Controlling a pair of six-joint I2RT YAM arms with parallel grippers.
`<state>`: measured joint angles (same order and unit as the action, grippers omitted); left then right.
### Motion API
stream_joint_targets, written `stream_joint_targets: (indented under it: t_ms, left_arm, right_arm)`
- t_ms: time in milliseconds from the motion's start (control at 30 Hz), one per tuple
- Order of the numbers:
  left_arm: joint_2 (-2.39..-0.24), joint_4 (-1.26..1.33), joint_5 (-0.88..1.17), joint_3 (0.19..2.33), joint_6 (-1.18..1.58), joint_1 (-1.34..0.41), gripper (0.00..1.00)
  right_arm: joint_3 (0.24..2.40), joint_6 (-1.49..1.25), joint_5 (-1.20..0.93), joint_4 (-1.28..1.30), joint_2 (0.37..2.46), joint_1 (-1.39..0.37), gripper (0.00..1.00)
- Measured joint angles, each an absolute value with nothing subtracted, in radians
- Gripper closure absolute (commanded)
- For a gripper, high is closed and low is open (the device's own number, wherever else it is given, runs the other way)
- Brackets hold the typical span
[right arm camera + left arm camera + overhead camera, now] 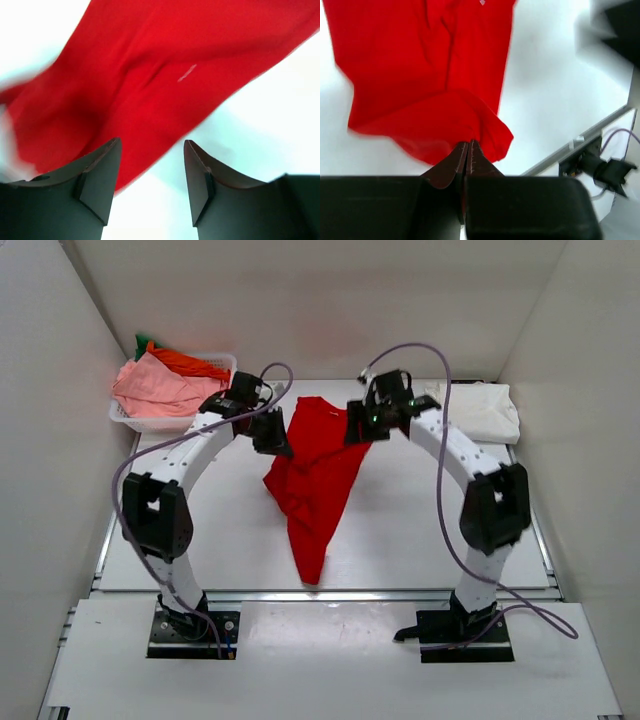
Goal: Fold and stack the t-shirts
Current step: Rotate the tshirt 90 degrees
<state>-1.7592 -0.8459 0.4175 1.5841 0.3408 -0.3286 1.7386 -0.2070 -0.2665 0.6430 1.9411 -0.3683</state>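
- Left gripper: jaws pinched together on a fold at the edge of the red t-shirt.
- Right gripper: jaws apart, nothing between them, close over the same cloth.
- Red t-shirt lies bunched mid-worktop, between both arms.

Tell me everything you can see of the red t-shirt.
The red tee is plain, bright red, soft cloth. It is unfolded and crumpled, bunched into a long shape that narrows toward the near edge. It lies at the middle of the table, between the two arms. The left gripper is shut on a fold at its edge. The right gripper is open over it and grips nothing. A small pale mark, perhaps a label, shows on it.
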Motion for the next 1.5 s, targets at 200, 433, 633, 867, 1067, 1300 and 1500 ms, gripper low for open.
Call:
stream_joint_targets:
  t_ms: [200, 433, 633, 867, 1067, 1300, 1500]
  left_arm:
    - [-1.794, -0.783, 0.456, 1.367, 0.352, -0.286, 0.93]
    - [-1.596, -0.778, 0.472, 1.078, 0.359, -0.207, 0.91]
    - [-1.508, -0.759, 0.498, 1.07, 0.363, -0.208, 1.0]
    - [-1.45, -0.854, 0.48, 1.063, 0.302, -0.197, 1.0]
    - [-1.361, -0.947, 0.445, 1.013, 0.245, -0.174, 1.0]
    - [-1.332, -1.025, 0.411, 0.987, 0.198, -0.17, 0.99]
    - [-1.318, -1.031, 0.402, 0.965, 0.184, -0.154, 0.99]
  right_arm:
    - [1.309, -0.249, -0.296, 0.523, 1.655, -0.53, 0.54]
    - [1.139, -0.316, -0.289, 0.446, 1.655, -0.602, 0.57]
    - [1.038, -0.372, -0.308, 0.352, 1.654, -0.703, 0.57]
    - [0.95, -0.393, -0.315, 0.328, 1.605, -0.733, 0.56]
    - [0.897, -0.399, -0.322, 0.3, 1.553, -0.777, 0.55]
    - [0.841, -0.424, -0.338, 0.259, 1.552, -0.855, 0.55]
    - [0.853, -0.433, -0.335, 0.245, 1.609, -0.896, 0.56]
